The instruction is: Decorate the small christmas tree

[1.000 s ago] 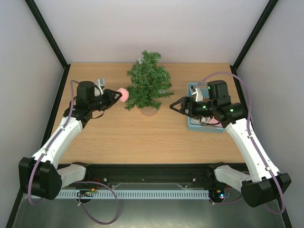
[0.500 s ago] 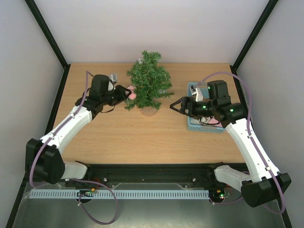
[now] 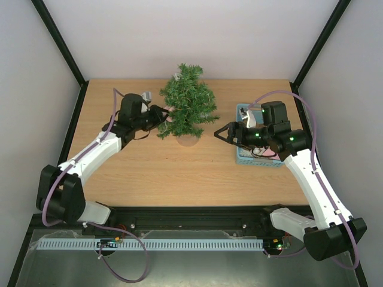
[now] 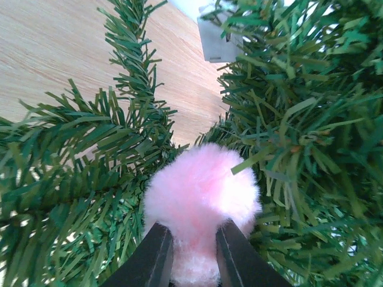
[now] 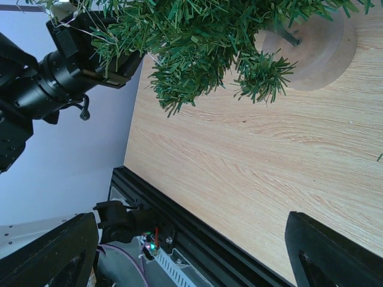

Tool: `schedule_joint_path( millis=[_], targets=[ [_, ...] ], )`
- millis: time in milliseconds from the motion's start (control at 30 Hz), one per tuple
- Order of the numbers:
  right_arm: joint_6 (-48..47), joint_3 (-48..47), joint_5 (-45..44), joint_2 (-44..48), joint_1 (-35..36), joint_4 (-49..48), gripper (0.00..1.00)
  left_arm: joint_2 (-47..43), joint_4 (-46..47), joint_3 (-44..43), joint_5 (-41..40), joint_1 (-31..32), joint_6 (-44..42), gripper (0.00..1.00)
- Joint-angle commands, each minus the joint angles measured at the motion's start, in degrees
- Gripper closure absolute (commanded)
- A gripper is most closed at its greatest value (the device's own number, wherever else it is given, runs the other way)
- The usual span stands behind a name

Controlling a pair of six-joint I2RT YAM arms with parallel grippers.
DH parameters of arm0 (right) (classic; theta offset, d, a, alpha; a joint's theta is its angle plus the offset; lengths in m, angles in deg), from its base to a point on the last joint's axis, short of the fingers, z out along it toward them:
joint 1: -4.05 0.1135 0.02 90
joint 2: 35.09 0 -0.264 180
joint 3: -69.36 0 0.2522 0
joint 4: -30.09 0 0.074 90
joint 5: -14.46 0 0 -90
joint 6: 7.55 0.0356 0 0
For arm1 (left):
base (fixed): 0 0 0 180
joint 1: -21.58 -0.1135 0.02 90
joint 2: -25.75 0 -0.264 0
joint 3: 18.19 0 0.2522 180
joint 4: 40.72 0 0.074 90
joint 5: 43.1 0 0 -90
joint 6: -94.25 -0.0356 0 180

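Moving rightward above the light wooden table over the last second, the left gripper now has its tips inside the left-hand branches of the small christmas tree, a miniature artificial tree of bushy dark-green needles on a round tan base that stands near the middle of the table's far edge. Its jaws are clenched on a fluffy pink pompom, which in the left wrist view sits pressed among the needles, with branches on both sides. The right gripper has not shifted; it hangs with jaws spread wide and empty between the base and the light-blue plastic basket by the right edge. On this reading the ornament has reached its place and letting go is the step that remains; whether the branches will hold it cannot be told.
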Motion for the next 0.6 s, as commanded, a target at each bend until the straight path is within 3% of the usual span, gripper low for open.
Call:
schedule_joint_path(
  millis=[0,567],
  targets=[
    [-0.62,0.88,0.08,0.48,0.29,1.34,0.13,2.47,4.95,0.51,-0.18,1.31,1.92,0.96],
    [-0.19,1.92,-0.01,1.56,0.30,1.13,0.13,5.73,14.30,4.52,-1.77,2.10,5.16,0.92]
  ],
)
